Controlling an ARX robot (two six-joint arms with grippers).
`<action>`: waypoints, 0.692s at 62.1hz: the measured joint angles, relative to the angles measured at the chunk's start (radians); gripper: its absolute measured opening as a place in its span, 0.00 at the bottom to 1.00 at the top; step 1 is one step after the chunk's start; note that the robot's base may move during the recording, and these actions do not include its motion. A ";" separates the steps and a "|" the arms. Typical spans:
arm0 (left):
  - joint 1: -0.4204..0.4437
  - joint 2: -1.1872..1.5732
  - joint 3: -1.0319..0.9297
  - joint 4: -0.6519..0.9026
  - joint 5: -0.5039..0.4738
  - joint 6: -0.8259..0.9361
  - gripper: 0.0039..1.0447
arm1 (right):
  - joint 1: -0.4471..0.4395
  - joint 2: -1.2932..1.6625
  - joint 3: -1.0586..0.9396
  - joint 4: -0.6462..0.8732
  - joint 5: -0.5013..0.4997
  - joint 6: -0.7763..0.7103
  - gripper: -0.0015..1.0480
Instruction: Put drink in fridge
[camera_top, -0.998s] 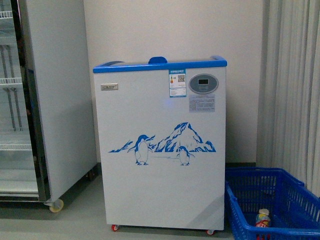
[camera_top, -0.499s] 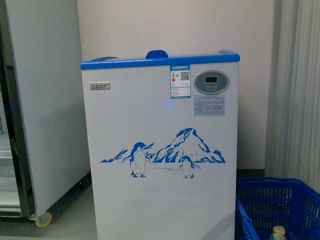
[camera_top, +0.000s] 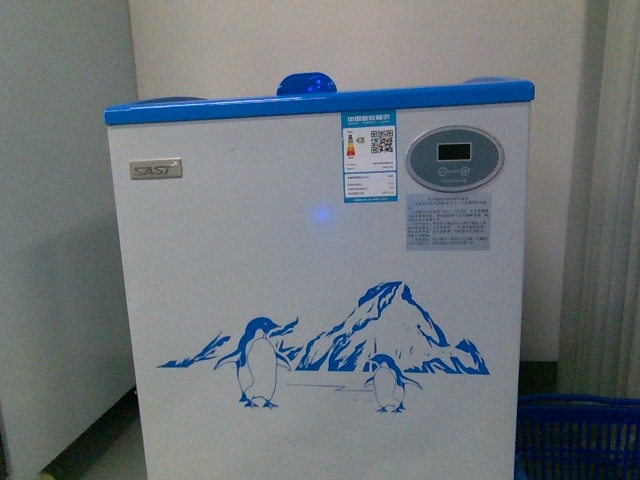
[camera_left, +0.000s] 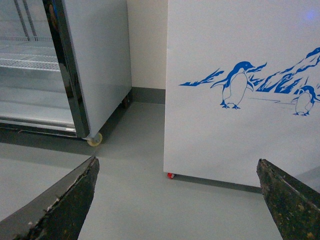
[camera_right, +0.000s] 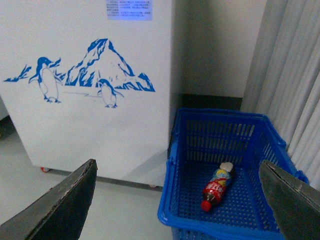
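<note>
The fridge (camera_top: 320, 270) fills the front view: a white chest cooler with a blue top rim and a penguin-and-mountain picture. Neither arm shows in that view. The drink (camera_right: 216, 186), a bottle with a red cap and a red, yellow and blue label, lies on its side in a blue basket (camera_right: 169, 200) on the floor beside the fridge (camera_right: 90, 125). My right gripper (camera_right: 177, 200) hangs open above the floor, short of the basket, nothing between its fingers. My left gripper (camera_left: 177, 200) is open too, facing the lower front of the fridge (camera_left: 240, 140).
A tall grey upright fridge (camera_left: 95, 60) with a glass door stands left of the cooler, a strip of grey floor between them. A pale curtain (camera_right: 290, 75) hangs behind the basket. Only a corner of the basket (camera_top: 580, 435) shows in the front view.
The front view has closed in on the fridge, which now looms much larger. The basket has slid almost out of that view, and the drink no longer shows there.
</note>
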 joint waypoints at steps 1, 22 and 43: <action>0.000 0.000 0.000 0.000 0.000 0.000 0.92 | 0.000 0.000 0.000 0.000 0.000 0.000 0.93; 0.000 0.000 0.000 0.000 0.001 0.000 0.92 | 0.000 0.000 0.000 0.000 -0.001 0.000 0.93; 0.000 0.001 0.000 0.000 0.001 0.000 0.92 | 0.000 0.000 0.000 0.000 0.000 0.000 0.93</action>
